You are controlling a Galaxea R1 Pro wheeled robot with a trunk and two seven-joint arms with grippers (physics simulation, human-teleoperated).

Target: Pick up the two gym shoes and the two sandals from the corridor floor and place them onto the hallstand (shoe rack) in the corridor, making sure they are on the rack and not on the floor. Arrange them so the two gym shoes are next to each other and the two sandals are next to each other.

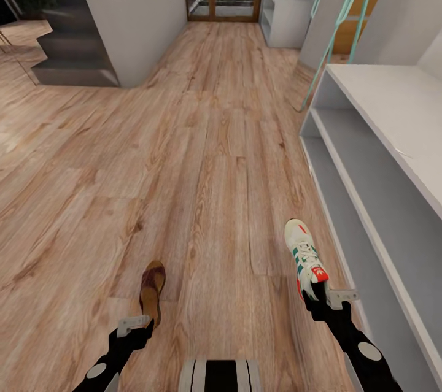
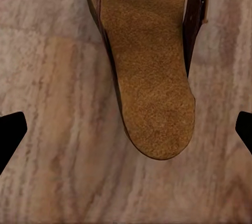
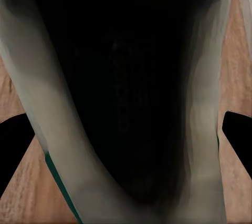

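1. In the head view, one sandal lies on the corridor floor in the lower left of the frame. Its long axis runs almost straight away from the robot, tilted slightly to the right.
2. The left gripper sits just at the sandal's near end, at the lower left. In the left wrist view the sandal's tan insole lies between the two dark fingers, which stand wide apart and touch nothing: released.
3. One gym shoe is in the lower right of the head view, its long axis also running away from the robot, red heel patch nearest.
4. The right gripper is at that heel. In the right wrist view the gym shoe's dark opening and pale collar sit between the fingers; whether they are clenched on it I cannot tell.
5. The hallstand fills the right edge of the head view, its shelves bare where visible, just beside the gym shoe; the right arm is clearly the nearer one to it.
6. The second shoe and second sandal I cannot place.
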